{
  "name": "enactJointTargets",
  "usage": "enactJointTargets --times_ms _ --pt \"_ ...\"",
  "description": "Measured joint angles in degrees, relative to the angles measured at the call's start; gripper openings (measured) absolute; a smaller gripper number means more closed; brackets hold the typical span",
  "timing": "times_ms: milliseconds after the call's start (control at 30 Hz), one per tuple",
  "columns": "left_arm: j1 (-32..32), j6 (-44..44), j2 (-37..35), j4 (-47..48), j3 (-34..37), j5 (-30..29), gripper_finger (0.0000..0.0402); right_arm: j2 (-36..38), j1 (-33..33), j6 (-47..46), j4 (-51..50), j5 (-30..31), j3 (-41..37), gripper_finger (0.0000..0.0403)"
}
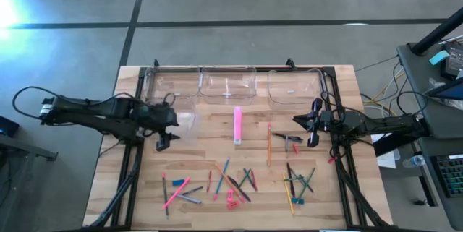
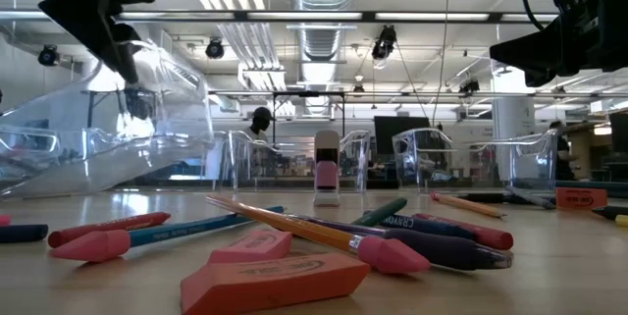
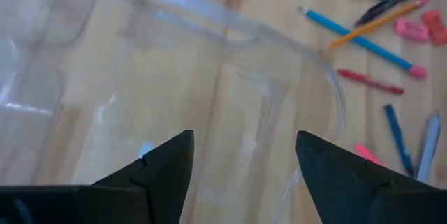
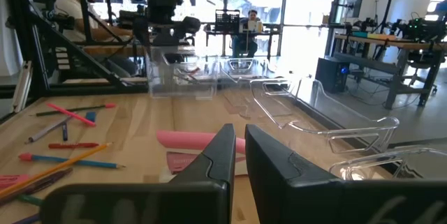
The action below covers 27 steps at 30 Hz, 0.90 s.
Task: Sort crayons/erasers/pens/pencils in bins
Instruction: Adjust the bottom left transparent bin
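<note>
Bin-placing step, judging by pose: left gripper (image 1: 165, 142) spread wide, holding nothing, clear bin (image 1: 179, 121) tilted just beside it. Right gripper (image 1: 312, 139) closed, empty. Erasers (image 1: 232, 202) unsorted, well away from both. Next: closing left gripper at tilted bin.

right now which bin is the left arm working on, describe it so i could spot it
Look at the far edge of the wooden table, where clear bins stand in a row. The one you want is the clear bin at the left end, just under the open left gripper. Unlike its neighbours, it has left the row and sits tipped up at an angle.
</note>
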<state>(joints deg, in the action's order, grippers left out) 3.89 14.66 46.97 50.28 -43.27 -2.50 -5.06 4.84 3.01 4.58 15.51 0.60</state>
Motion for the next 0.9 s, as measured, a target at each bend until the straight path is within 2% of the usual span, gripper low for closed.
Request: enactJointTargets --times_ms 300,533,633,833,900 --pt "2.12 0.00 7.01 -1.74 0.33 1.62 0.0233 0.00 -0.02 0.00 0.00 0.01 0.00 0.0027" --pt "2.22 -2.29 10.32 -7.59 -0.14 1.42 0.0192 0.00 -0.01 0.00 0.00 0.01 0.00 0.0027" --pt "2.22 -4.98 10.17 -12.37 -0.37 -1.12 0.0177 0.00 -0.02 0.00 0.00 0.01 0.00 0.0027" --pt "2.22 -10.09 9.42 -15.58 -0.74 -9.14 0.0168 0.00 -0.02 0.00 -0.02 0.00 0.00 0.0027" --pt "2.18 -10.59 9.36 -20.31 -1.38 -10.58 0.0168 0.00 0.00 0.00 -0.01 0.00 -0.01 0.0027"
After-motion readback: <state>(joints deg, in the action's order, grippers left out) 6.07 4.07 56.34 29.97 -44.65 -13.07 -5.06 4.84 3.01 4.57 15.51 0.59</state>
